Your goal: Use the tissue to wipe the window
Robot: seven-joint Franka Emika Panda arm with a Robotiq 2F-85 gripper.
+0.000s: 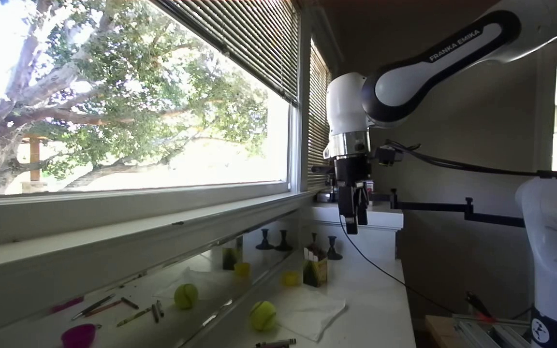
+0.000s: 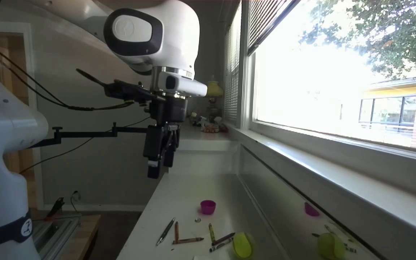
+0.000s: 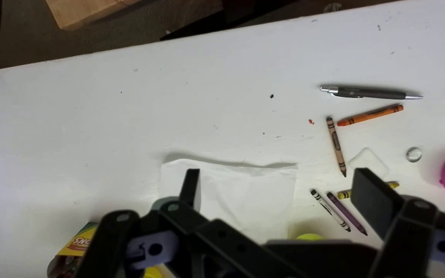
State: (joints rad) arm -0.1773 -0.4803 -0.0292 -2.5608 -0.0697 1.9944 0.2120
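The tissue (image 3: 245,197) is a white, lightly wrinkled sheet lying spread on the white counter, with its edge slightly raised. It also shows in an exterior view (image 1: 310,314), beside a tennis ball. My gripper (image 3: 278,172) is open, with nothing between its fingers. It points down, well above the counter, in both exterior views (image 1: 357,224) (image 2: 161,169). In the wrist view the left finger overlaps the tissue and hides part of it. The window (image 1: 153,111) is the wide pane with raised blinds and a tree behind it; it also shows in an exterior view (image 2: 338,72).
A yellow-green tennis ball (image 1: 263,315), crayon box (image 1: 315,270), yellow cup (image 1: 290,278) and dark candlesticks (image 1: 334,249) stand on the counter. A magenta cup (image 2: 208,207), pen (image 3: 369,93) and several crayons lie nearby. A mirror panel (image 2: 265,177) under the sill (image 2: 302,162) reflects them.
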